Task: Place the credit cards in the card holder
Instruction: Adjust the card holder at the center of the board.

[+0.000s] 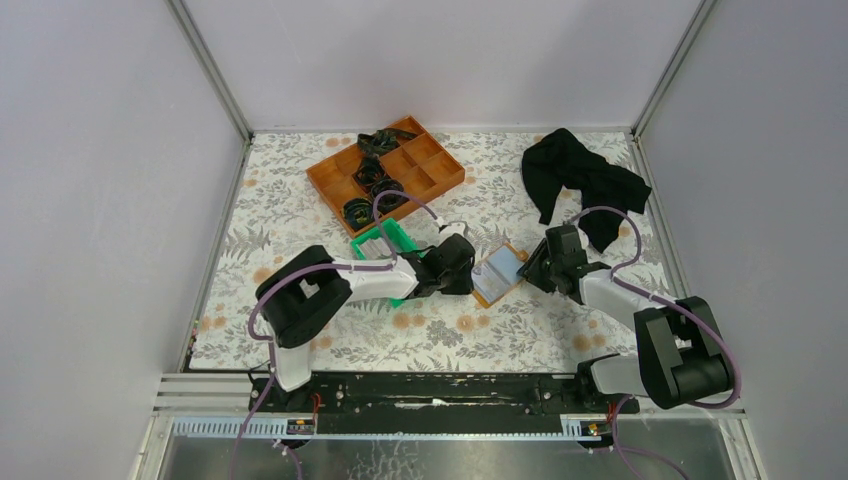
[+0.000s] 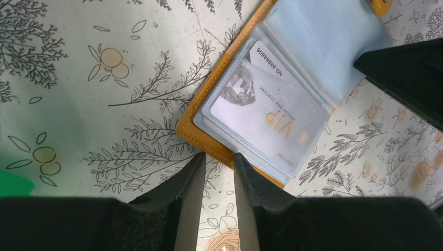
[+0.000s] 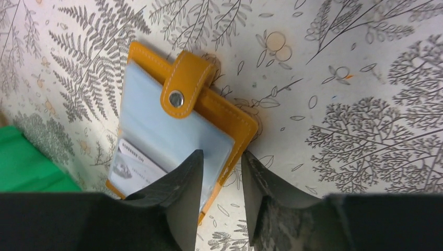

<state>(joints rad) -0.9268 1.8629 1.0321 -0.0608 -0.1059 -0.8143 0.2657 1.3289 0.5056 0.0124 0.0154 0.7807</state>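
Between left end effector [image 2: 219, 157] and right end effector [image 3: 222, 154], both apart, we see card holder [image 3: 151, 125] lengthwise, open; green bin [image 1: 400, 237] beside left.

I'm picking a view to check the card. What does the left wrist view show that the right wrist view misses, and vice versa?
Only left wrist: gold VIP lettering on the card. Only right wrist: the whole snap tab and metal stud. Both: the open orange card holder on the floral table, the card in a clear sleeve.
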